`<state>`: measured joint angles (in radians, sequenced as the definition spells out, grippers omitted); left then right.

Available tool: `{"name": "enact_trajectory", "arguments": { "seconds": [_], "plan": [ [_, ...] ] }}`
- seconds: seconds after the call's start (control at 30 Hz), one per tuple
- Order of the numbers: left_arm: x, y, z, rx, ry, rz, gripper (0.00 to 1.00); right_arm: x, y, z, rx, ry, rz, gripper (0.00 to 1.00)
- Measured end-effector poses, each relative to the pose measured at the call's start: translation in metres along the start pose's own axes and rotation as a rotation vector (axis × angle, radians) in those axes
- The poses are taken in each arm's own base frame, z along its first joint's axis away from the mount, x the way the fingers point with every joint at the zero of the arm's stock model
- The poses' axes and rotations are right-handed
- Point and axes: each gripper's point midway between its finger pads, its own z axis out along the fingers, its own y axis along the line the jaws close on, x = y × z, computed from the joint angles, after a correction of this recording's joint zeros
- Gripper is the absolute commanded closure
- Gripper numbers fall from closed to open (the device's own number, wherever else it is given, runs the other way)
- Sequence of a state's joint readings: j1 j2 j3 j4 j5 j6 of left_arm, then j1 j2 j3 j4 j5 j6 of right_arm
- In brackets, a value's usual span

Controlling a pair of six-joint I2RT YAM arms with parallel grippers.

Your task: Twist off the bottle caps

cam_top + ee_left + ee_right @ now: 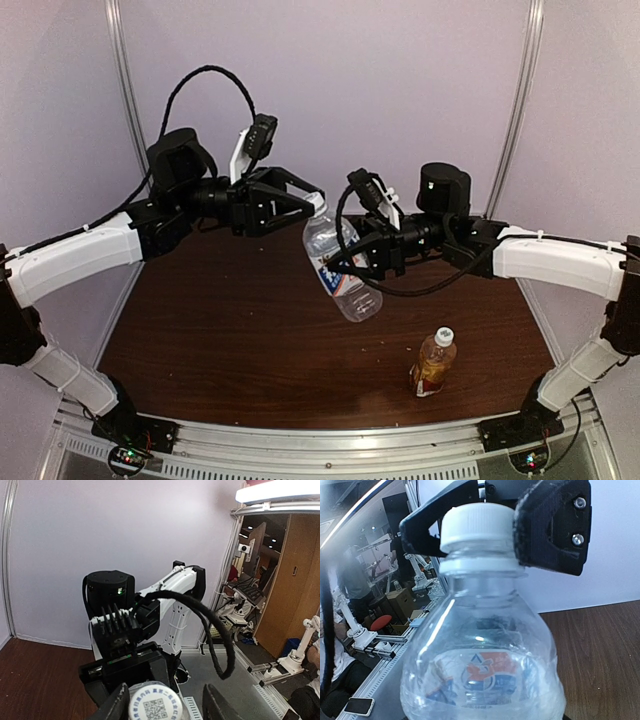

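My right end effector (347,262) clamps the light, crushable clear plastic bottle (360,298) mid-body; the left end effector (315,203) straddles its small white screw cap (477,527), clamped or not I cannot tell.

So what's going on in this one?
The right gripper holds a clear plastic bottle with a white label, tilted in the air above the brown table. The left gripper flanks its white screw cap, not yet off; whether it grips is unclear. The amber-liquid bottle stands capped on the table.
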<state>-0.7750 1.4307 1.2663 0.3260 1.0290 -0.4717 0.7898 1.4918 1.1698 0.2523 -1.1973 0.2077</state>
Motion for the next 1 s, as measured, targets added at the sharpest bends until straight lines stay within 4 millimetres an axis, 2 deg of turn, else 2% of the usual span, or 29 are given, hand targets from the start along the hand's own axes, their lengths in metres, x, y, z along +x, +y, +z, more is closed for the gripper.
{"name": "enact_trajectory", "arguments": {
  "seconds": [0.43,0.57,0.7,0.87,1.0],
  "plan": [
    [-0.004,0.001,0.000,-0.009,-0.014,-0.007,0.75,-0.001,0.002,0.001,-0.015,-0.005,-0.008,0.52],
    [-0.003,0.006,-0.001,-0.037,-0.017,-0.016,0.76,-0.001,-0.002,0.001,0.003,-0.004,-0.007,0.54],
    [-0.001,0.022,-0.005,-0.150,-0.013,-0.056,0.76,0.000,-0.018,-0.001,0.098,0.002,-0.013,0.54],
    [-0.004,0.052,-0.015,-0.394,-0.012,-0.145,0.76,-0.004,-0.047,-0.008,0.287,-0.006,-0.038,0.54],
    [-0.009,0.064,-0.019,-0.530,-0.023,-0.186,0.76,-0.009,-0.061,-0.012,0.404,-0.027,-0.070,0.54]
  ]
}}
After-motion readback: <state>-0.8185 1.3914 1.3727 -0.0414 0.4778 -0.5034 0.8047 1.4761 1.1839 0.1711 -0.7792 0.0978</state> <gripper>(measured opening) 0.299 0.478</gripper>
